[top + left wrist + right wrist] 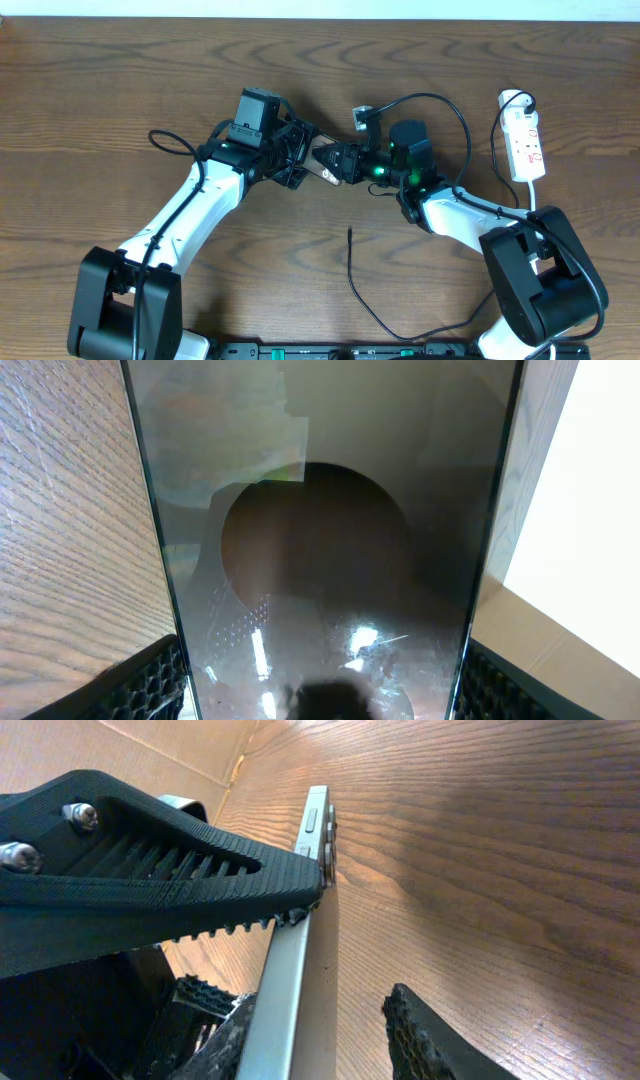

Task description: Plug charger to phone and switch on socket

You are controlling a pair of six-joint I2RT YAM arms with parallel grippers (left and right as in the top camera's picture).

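Wooden table (120, 80) from above, with two arms meeting at its middle. The phone (320, 510) is mostly hidden there between the grippers. In the close view it fills the frame, clamped across its width by the left gripper (322, 682). The right gripper (358, 948) straddles the phone's thin edge with its jaws apart: one finger (200, 880) touches it, the other stands clear. The socket (526, 145) lies far right. The charger (349, 262) lies loose near the front, its far end lost at the right arm's base.

The table (120, 60) is brown wood grain. The socket (525, 145) is white with red switch marks. The charger cable (349, 255) is black. The phone (330, 560) is glossy dark brown-grey.
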